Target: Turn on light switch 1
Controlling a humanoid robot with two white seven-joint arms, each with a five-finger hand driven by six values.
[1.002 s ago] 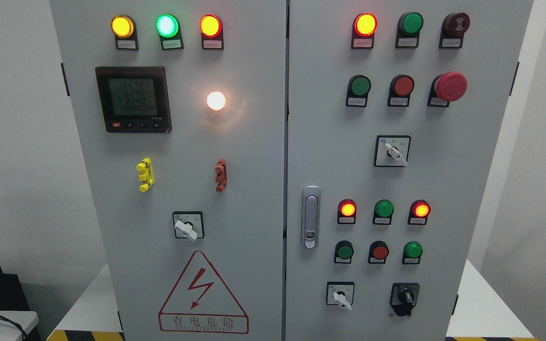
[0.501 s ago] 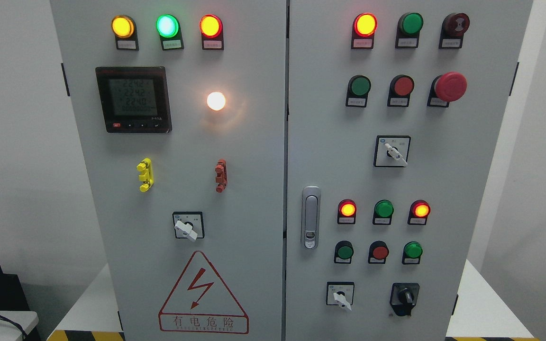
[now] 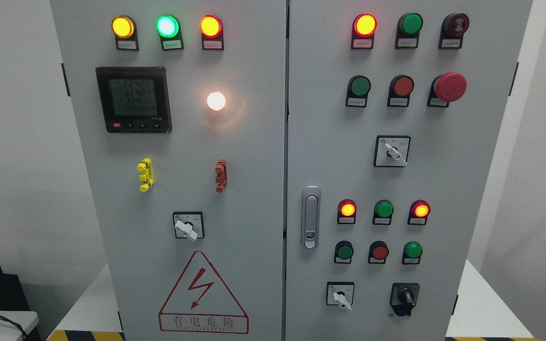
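Note:
A grey electrical cabinet (image 3: 254,156) with two doors fills the head view. On the left door a white bulb (image 3: 216,101) is lit beside a digital meter (image 3: 133,99). Below it sit a yellow toggle (image 3: 144,174), a red toggle (image 3: 220,175) and a white rotary switch (image 3: 187,226). The right door carries rotary switches in the middle (image 3: 393,151), at the bottom (image 3: 340,294) and a black one (image 3: 404,298). I cannot tell which one is switch 1. Neither of my hands is in view.
Lit yellow, green and red lamps (image 3: 168,26) line the left door's top. The right door has push buttons, a red emergency stop (image 3: 450,86) and a door handle (image 3: 310,217). A lightning warning sign (image 3: 203,296) is low on the left door. The cabinet stands on a white table (image 3: 479,308).

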